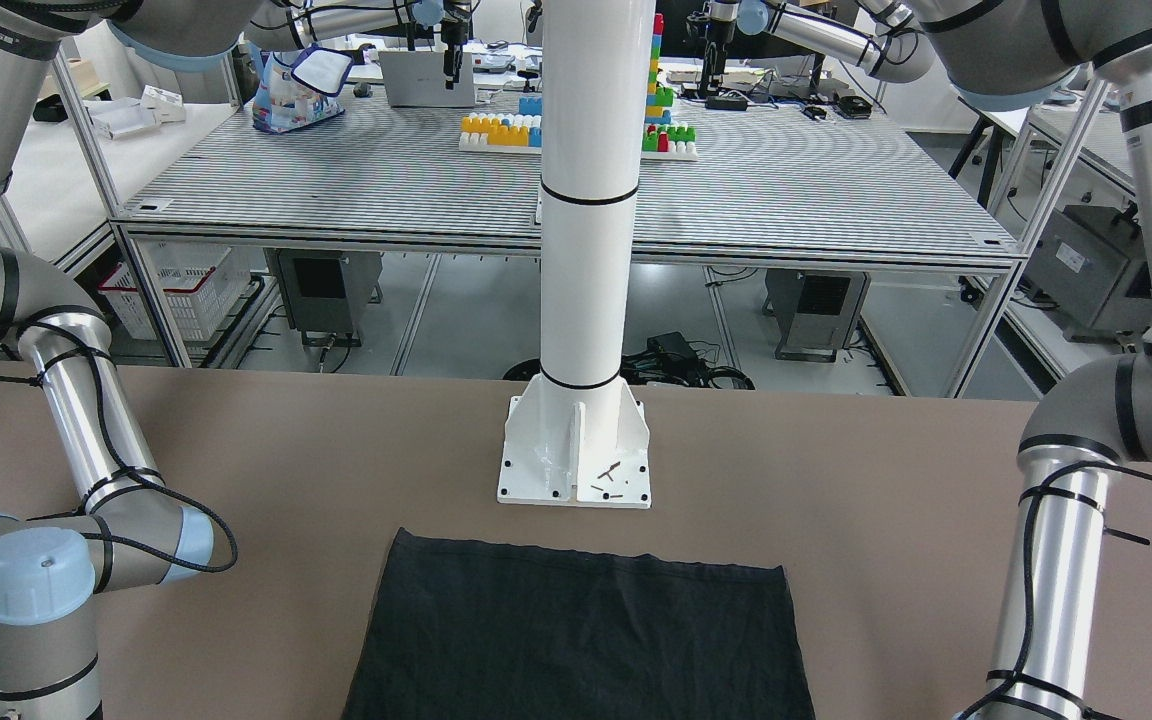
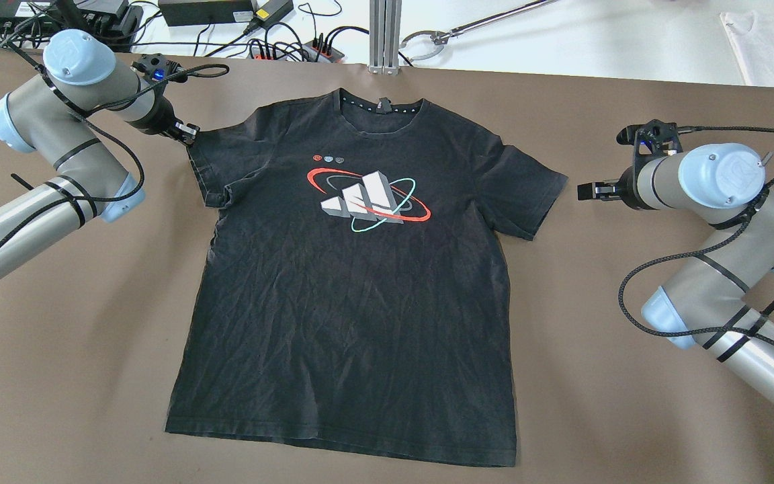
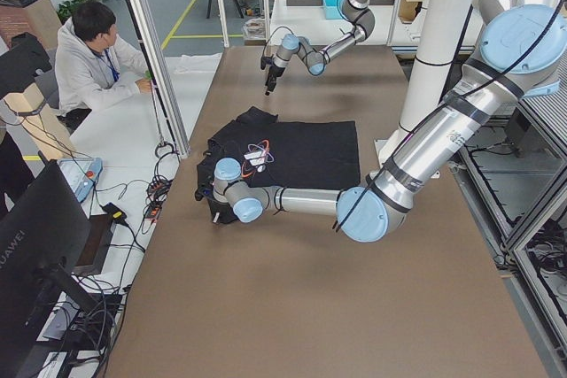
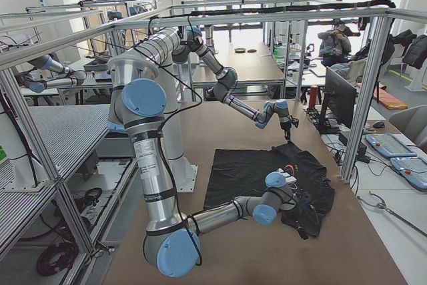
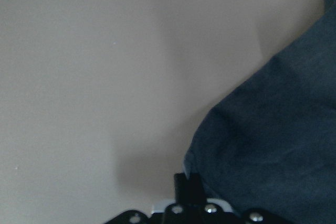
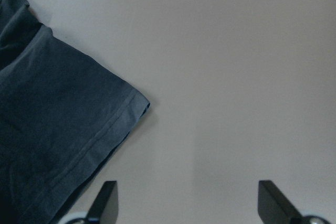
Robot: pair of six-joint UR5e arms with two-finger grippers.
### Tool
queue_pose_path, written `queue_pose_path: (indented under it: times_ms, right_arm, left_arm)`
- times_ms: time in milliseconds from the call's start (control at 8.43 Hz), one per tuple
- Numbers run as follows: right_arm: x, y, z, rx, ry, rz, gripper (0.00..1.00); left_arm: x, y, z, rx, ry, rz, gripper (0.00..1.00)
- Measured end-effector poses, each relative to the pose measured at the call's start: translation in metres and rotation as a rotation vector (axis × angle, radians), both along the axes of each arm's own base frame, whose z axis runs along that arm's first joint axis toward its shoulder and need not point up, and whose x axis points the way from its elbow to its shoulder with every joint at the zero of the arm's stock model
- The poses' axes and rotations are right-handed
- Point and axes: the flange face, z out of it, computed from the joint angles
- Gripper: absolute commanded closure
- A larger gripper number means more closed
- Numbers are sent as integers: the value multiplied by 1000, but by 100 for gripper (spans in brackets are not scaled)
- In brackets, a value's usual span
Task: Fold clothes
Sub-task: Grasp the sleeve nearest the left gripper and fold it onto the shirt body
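One black T-shirt [image 2: 353,289] lay flat on your brown table [image 2: 629,417], a gripper out at each sleeve.

You had the shirt spread print-up between the arms, collar toward the table's far edge in the overhead view and hem toward the robot. Your left gripper [image 2: 189,133] sat at the top corner of the left sleeve [image 2: 216,168], which was rumpled and folded in on itself. Its wrist camera showed the fingers [image 5: 188,190] drawn together right at the cloth's edge, but you could not tell whether any fabric was pinched between them. Your right gripper [image 2: 587,191] was released, fingers [image 6: 107,200] spread wide over bare table. It sat just beside the flat right sleeve [image 2: 528,188] without touching it.
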Motion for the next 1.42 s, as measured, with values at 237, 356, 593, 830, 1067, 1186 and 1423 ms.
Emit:
queue_pose_path:
  times_ms: [237,356,593,830,1067,1186,1423]
  right_arm:
    - [-1,1,-1,1,-3,-1,6]
    - [-2,2,-2,-1,-7,1,6]
    - [-5,3,-3,-5,-13,2,6]
    - [-6,4,-4,-6,-14,2,6]
    - [-6,4,-3,-8,-13,1,6]
    - [-7,5,-2,-9,-13,0,6]
    - [-10,6,-1,-10,-11,-5,6]
  left_arm:
    - [-5,2,-42,-1,71,-37,100]
    - [-6,7,-65,-21,115,-68,100]
    - [13,18,-108,-83,191,-125,100]
    - [65,31,-164,-125,227,-191,100]
    - [123,52,-208,-157,221,-248,100]
    - [147,63,-219,-160,216,-267,100]
    - [171,73,-217,-158,195,-285,1]
